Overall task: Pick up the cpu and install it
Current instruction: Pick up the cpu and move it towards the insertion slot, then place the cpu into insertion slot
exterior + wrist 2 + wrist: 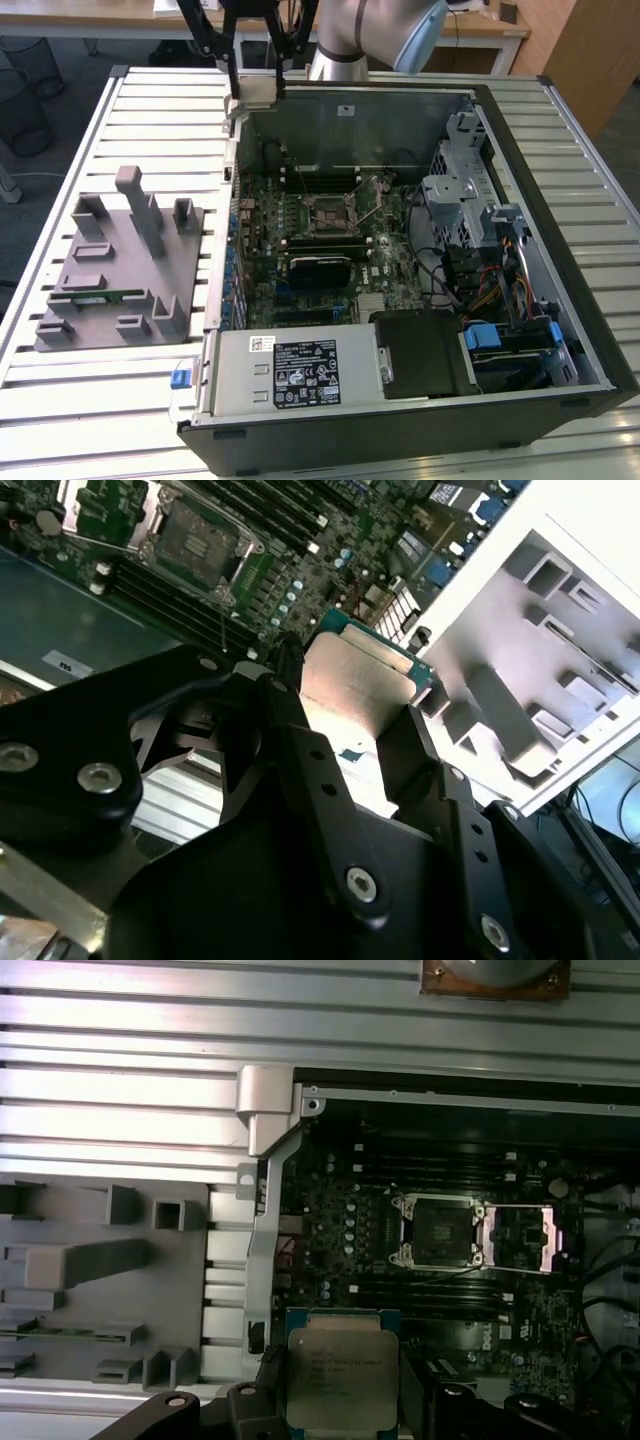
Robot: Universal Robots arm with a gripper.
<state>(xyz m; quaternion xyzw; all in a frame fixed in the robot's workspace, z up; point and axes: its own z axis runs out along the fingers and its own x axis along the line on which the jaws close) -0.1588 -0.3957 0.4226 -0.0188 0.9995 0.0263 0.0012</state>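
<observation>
My gripper (348, 730) is shut on the cpu (355, 680), a flat square chip with a pale silver top and a green rim, pinched by two opposite edges. In the first wrist view the cpu (340, 1372) hangs above the motherboard near the case's side wall, apart from the open socket (440, 1232), whose load plate (522, 1238) is flipped aside. In the exterior view the gripper (252, 95) hovers with the pale chip (250, 90) over the far corner of the open computer case on the exterior view's left. The socket (335, 212) lies mid-board, nearer the camera.
A grey holder tray (120, 260) with upright blocks and a green memory stick (100, 296) sits beside the case on the slatted table (60, 400). Inside the case are a black heatsink block (320, 268), a power supply (290, 370) and a drive cage with cables (500, 260).
</observation>
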